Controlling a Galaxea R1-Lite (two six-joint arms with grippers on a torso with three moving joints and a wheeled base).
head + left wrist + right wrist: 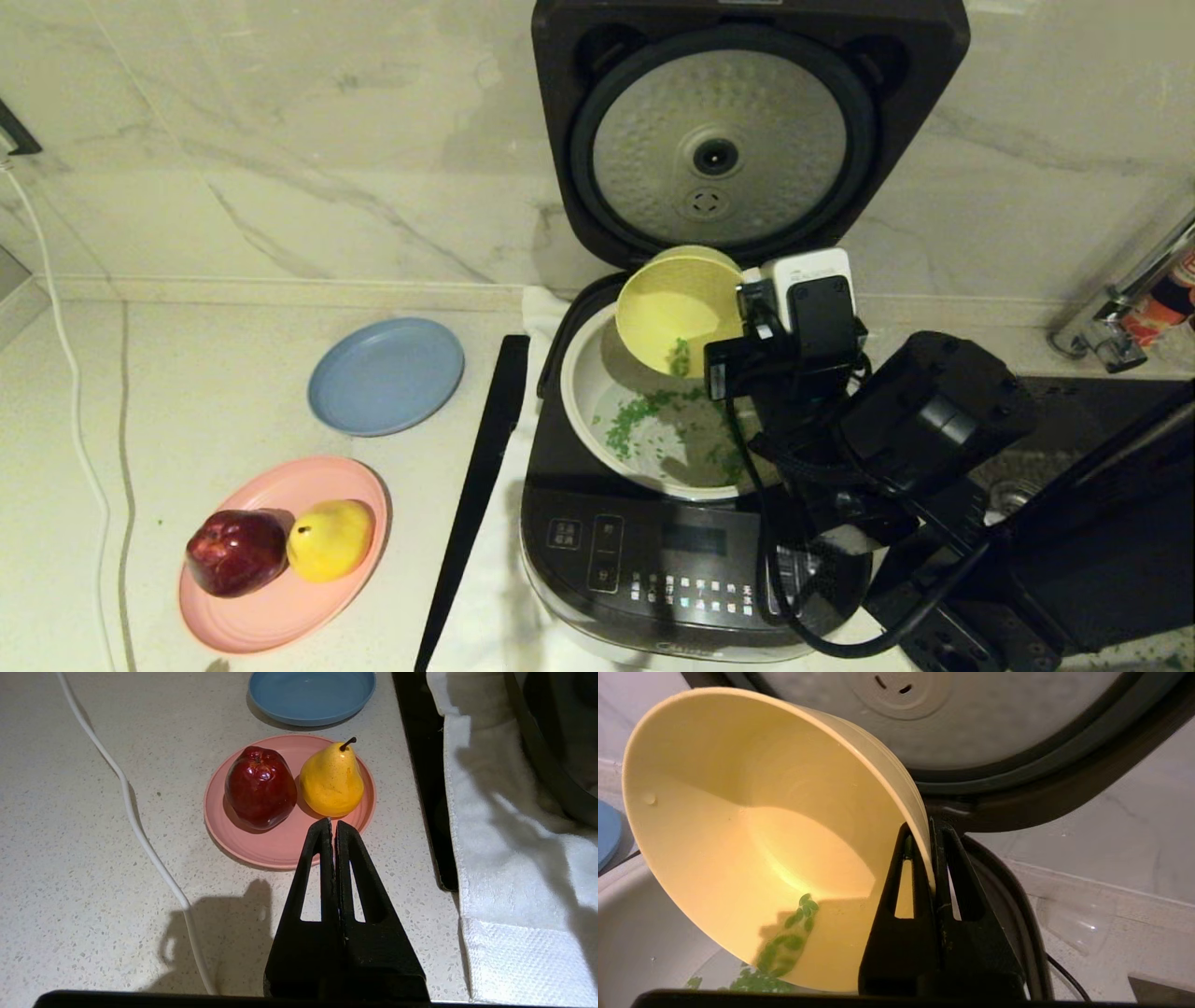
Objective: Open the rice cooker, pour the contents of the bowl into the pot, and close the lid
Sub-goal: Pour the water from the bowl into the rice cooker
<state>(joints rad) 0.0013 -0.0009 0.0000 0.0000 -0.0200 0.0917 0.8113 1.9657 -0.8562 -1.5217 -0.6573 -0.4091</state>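
My right gripper [930, 833] pinches the bowl [674, 313] rim, tipping green bits [644, 415] into the pot [583, 373]. Lid [747, 121] upright; cooker [653, 569] panel's white Chinese labels unreadable. Speckled counter [187, 373], marble wall [280, 140]. My left gripper [333, 823], fingers together, hovers near the pink plate [280, 849].

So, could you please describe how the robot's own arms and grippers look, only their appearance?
Both grippers are matte black: the left gripper and the right gripper each have two tapering fingers with long triangular cut-outs. The right arm is bulky and black, with black cables looping below it and a white block with a black cover at the wrist. No markings are readable.
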